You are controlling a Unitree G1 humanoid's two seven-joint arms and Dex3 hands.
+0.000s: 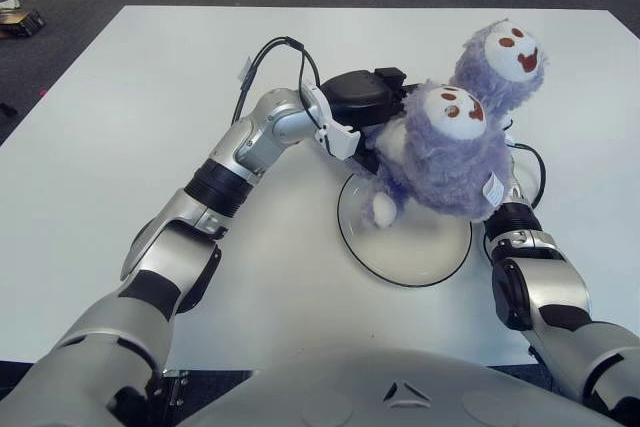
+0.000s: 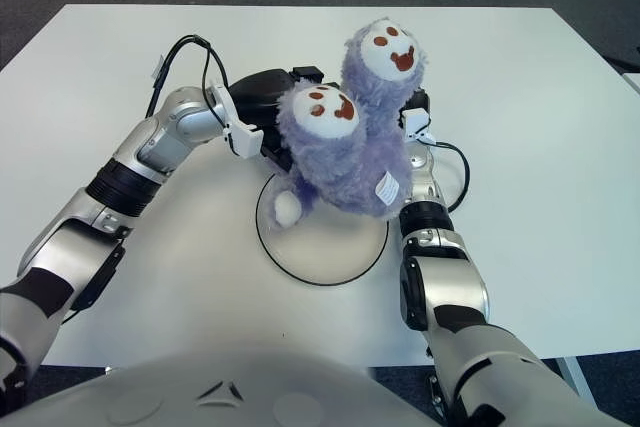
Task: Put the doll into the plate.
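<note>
A fluffy purple doll (image 1: pixel 450 162) with two white foot soles, red-brown paw prints on them, is held feet up over the plate (image 1: pixel 410 252), a white round dish with a thin dark rim at the table's middle front. One white tip (image 1: pixel 383 209) hangs over the plate's left part. My left hand (image 1: pixel 368 107) presses its black fingers against the doll's left side. My right hand (image 2: pixel 416 119) is behind the doll's right side and mostly hidden by it; its forearm rises from the plate's right edge. Whether the doll touches the plate is hidden.
The white table (image 1: pixel 150 147) spans the view, with dark carpet beyond its far edge. A small object (image 1: pixel 20 19) lies on the floor at the far left. Black cables (image 1: pixel 270 47) loop from both wrists.
</note>
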